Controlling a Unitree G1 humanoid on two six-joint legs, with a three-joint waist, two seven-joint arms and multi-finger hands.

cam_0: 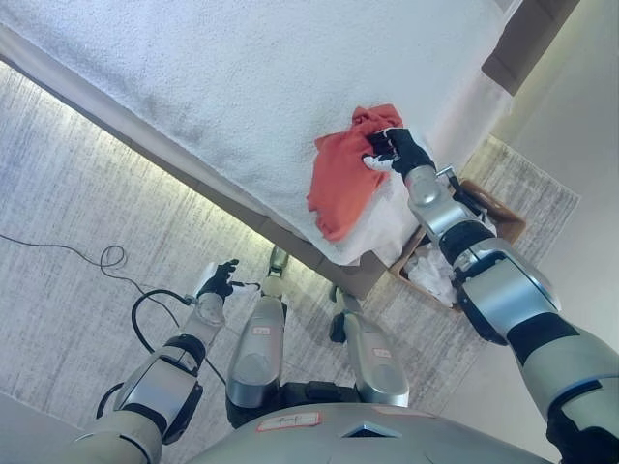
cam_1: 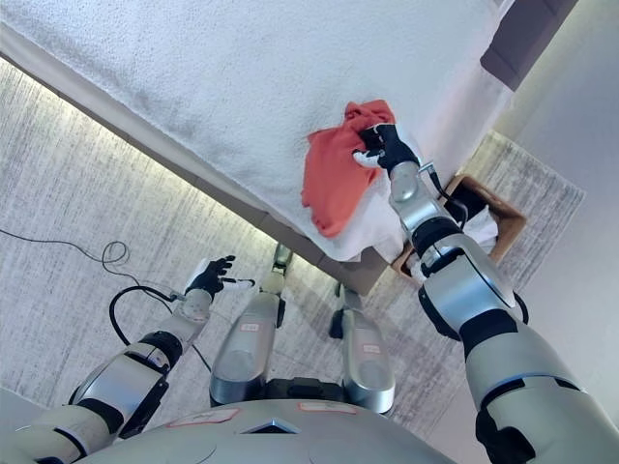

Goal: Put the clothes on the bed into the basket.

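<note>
An orange-red garment point(cam_0: 340, 179) lies crumpled near the corner of the white bed point(cam_0: 222, 77), one end lying near the bed's edge. My right hand point(cam_0: 395, 150) rests on the garment's upper right part, fingers curled into the cloth. A brown basket point(cam_0: 498, 215) stands on the floor beside the bed's corner, partly behind my right arm, with white cloth point(cam_0: 433, 274) in it. My left hand point(cam_0: 219, 281) hangs low over the carpet, away from the bed, fingers loosely spread and holding nothing.
A grey patterned carpet point(cam_0: 77, 242) covers the floor along the bed's side. The bed's dark base point(cam_0: 290, 237) runs diagonally under the white cover. A dark headboard or panel point(cam_0: 527, 39) shows at the top right.
</note>
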